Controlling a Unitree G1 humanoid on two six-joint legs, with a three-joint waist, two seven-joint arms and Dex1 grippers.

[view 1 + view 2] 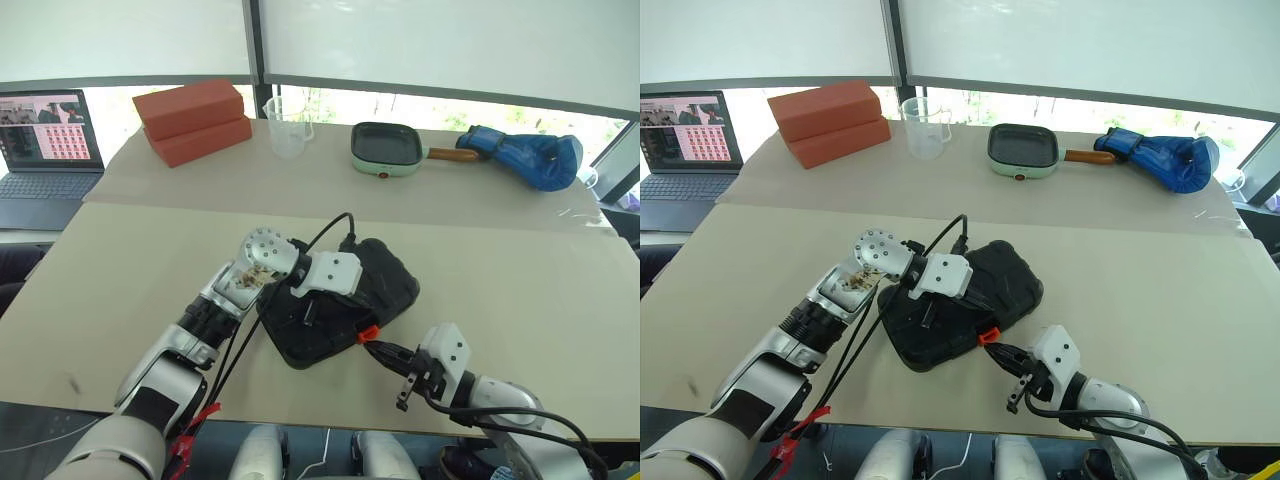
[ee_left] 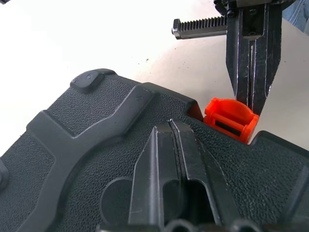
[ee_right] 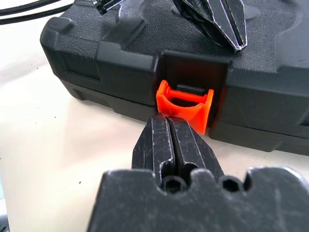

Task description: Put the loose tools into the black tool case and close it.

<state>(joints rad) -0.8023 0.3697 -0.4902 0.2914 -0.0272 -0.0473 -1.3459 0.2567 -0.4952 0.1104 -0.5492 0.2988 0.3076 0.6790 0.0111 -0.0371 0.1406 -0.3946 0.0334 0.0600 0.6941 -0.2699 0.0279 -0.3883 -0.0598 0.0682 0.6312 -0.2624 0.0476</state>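
The black tool case lies with its lid down on the beige table, near the front edge. Its orange latch sticks out from the side facing me, flipped outward. My left gripper is shut, and its tips rest on the textured lid. My right gripper is also shut, holding nothing; its tips sit right at the latch's lower edge. In the head view the right gripper points at the latch from the front right. The loose tools are out of view.
At the table's far side stand two red blocks, a clear measuring jug, a green-rimmed frying pan and a blue glove. A laptop sits far left. Black cables run over my left arm.
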